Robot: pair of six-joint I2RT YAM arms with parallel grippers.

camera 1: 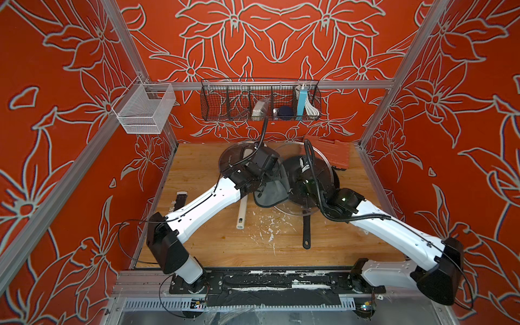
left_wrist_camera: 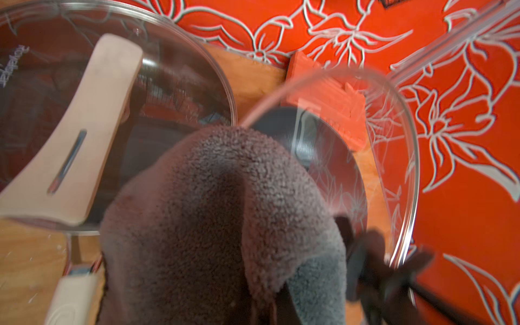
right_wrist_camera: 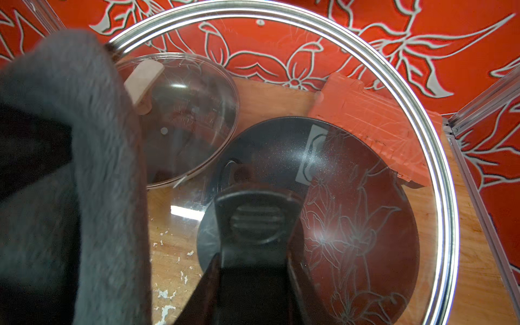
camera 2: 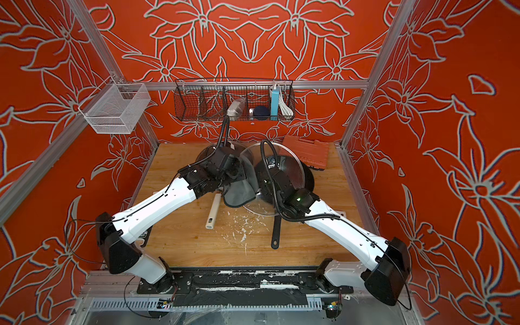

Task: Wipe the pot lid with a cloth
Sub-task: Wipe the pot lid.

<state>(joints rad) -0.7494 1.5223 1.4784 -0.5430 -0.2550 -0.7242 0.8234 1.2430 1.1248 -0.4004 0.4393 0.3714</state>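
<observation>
left claw (camera 1: 266, 176): clenched on a bunch of the dark grey cloth (left_wrist_camera: 225, 225), which hangs from it over the middle of the wooden desk (camera 1: 197, 239). the cloth's far fold sits against or just beside the metal rim of a black-handled lid (right_wrist_camera: 439, 157); i cannot tell if they touch. the right claw (right_wrist_camera: 253, 270) grasps that lid by its handle and holds it tilted above a black frying pan (camera 1: 306, 230).

another lid (left_wrist_camera: 174, 70) lies flat on a pan near the desk's back edge, left of centre, below the left wrist and lower than the cloth. its cream bar handle (left_wrist_camera: 84, 126) runs roughly in line with the left claw's reach.

i judge the left arm is nearer. the cloth needs to go rightward onto the glass of the black-handled lid.
</observation>
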